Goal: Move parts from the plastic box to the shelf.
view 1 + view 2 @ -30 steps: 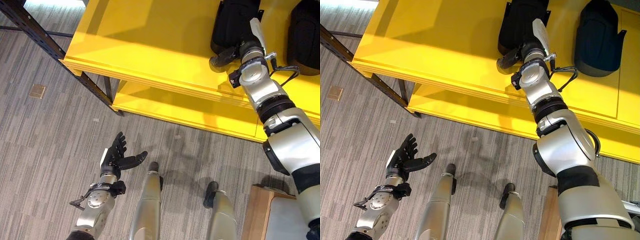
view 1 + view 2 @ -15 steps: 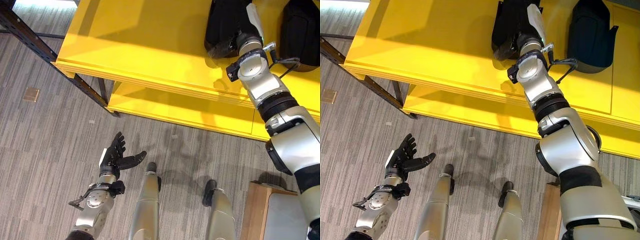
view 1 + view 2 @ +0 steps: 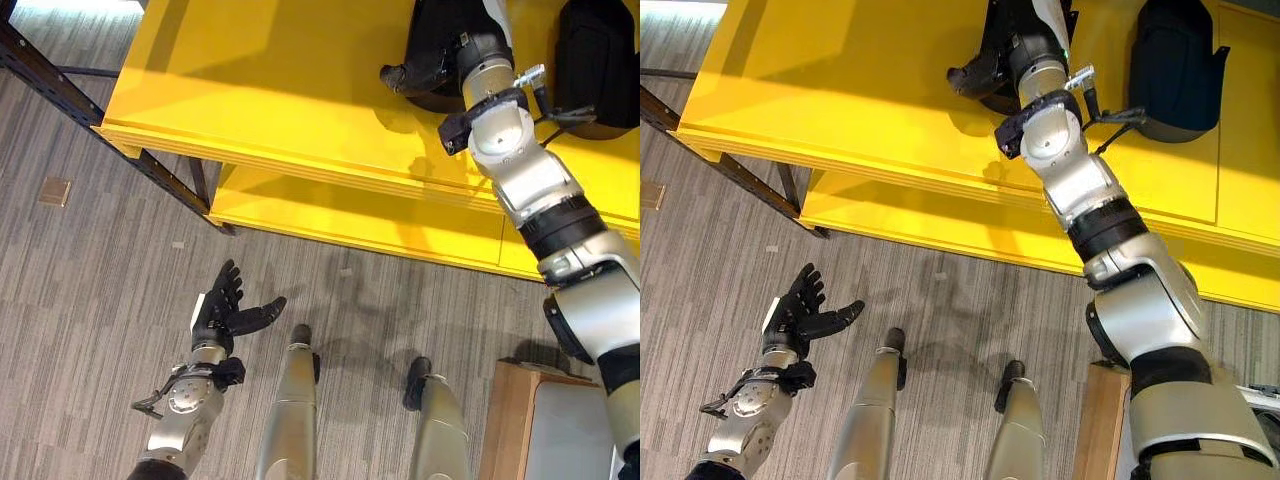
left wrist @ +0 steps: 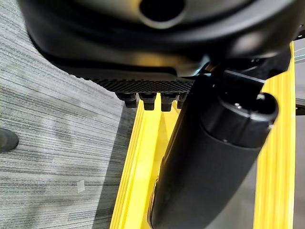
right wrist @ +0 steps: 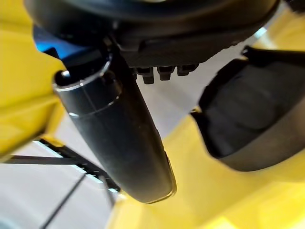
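- Our right hand [image 3: 415, 72] is still at the black part [image 3: 1002, 50], fingers spread; the part sits delivered on the yellow shelf [image 3: 280, 90].
- Left hand [image 3: 222, 312] hangs open, empty.

Floor [image 3: 90, 290]: grey carpet with a fine striped texture, covering the area in front of the yellow unit.
Floor plate [image 3: 53, 191]: small square brass-coloured plate set flush in the carpet, at the far left.
Dark metal frame [image 3: 60, 85]: black perforated beam running diagonally at the upper left, with a thin crossbar.
Wooden panel [image 3: 512, 425]: light wood edge at the lower right, bordering a pale grey surface [image 3: 570, 440].
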